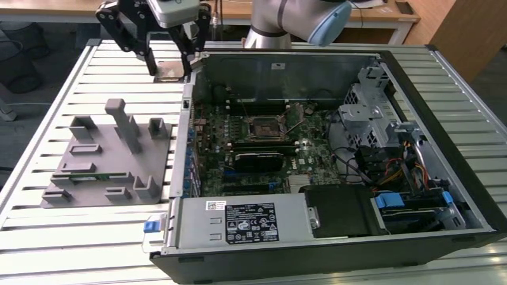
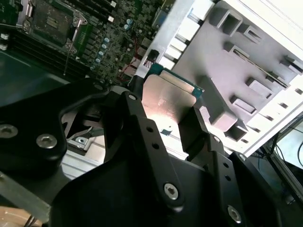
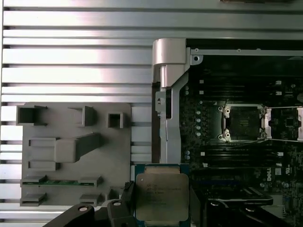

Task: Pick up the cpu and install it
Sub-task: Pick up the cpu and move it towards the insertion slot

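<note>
Two black fingers of the gripper are pinched on opposite edges of the cpu. In both wrist views you can see its silvery top and thin green rim sitting flat between them. The chip hangs clear of everything, held in the air above the slatted table. It is just outside the corner of the open computer case, on the exterior view's left of the case wall, near the table edge where the arm stands. So count the pick-up as done: the grey holder fixture, near the table's edge on the exterior view's left, has only the long green memory stick in one of its slots, as far as you can see. The install is all ahead of you. Inside the case, the black socket in the middle of the motherboard looks empty. In the first wrist view its metal load plate appears swung open beside it. The chip is well apart from that socket, outside the case wall and not yet over the board. By my reckoning you are about halfway through, with the carry across, the alignment and the seating still left.
</note>
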Motion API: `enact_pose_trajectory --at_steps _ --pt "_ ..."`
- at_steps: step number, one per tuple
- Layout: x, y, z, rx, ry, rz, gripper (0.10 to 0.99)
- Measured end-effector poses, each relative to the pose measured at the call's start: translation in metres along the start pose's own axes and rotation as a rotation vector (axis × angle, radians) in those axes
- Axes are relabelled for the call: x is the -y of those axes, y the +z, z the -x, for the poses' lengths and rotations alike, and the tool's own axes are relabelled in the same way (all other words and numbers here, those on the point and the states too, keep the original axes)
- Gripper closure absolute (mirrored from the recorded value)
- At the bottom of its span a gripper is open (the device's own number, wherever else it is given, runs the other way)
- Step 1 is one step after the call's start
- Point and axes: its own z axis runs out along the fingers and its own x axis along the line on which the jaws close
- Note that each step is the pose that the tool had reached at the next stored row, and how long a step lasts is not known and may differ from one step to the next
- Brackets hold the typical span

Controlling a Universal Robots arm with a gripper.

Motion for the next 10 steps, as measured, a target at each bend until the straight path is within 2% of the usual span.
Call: enact_pose_trajectory --at_steps 10 --pt "-0.0001 0.0008 0.0211 0.0001 0.000 0.000 0.545"
